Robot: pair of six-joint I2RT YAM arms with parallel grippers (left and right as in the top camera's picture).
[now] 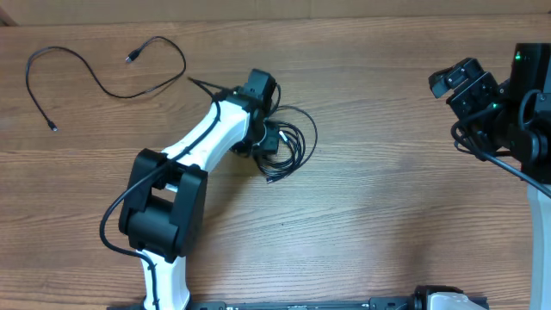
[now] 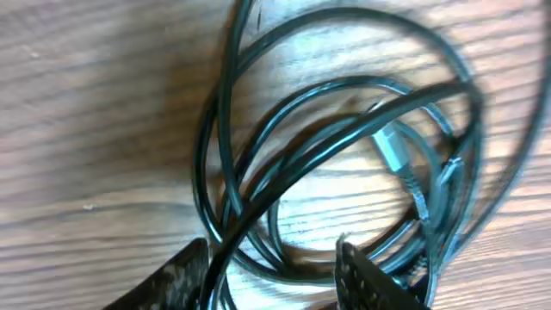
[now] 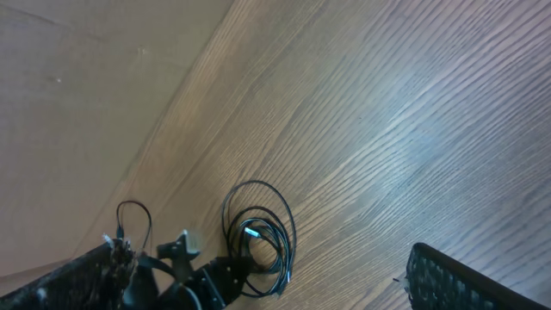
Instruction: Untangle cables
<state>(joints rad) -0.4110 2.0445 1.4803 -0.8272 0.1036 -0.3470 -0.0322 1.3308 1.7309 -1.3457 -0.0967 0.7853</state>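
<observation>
On the brown wood-grain counter [image 1: 387, 215], a tangled bundle of thin black flexible cords [image 1: 291, 142] lay a little left of centre, directly under the left end effector [image 2: 271, 258] at the tip of the white-and-black left arm [image 1: 202, 138]. In the left wrist view its two dark fingers [image 2: 185, 280] stood partly open and straddled several strands at 6 o'clock of the coils. Bare wood showed in the gap, so nothing was clamped. The loops spread toward 12 o'clock, and a silvery plug tip [image 2: 392, 151] lay among them at about 2 o'clock. A separate thin black cord [image 1: 112, 93] lay in an open curve at 10 o'clock from the bundle, well apart from it. The black right end effector [image 1: 452, 79] was far off at 3 o'clock, spread wide and holding nothing.
</observation>
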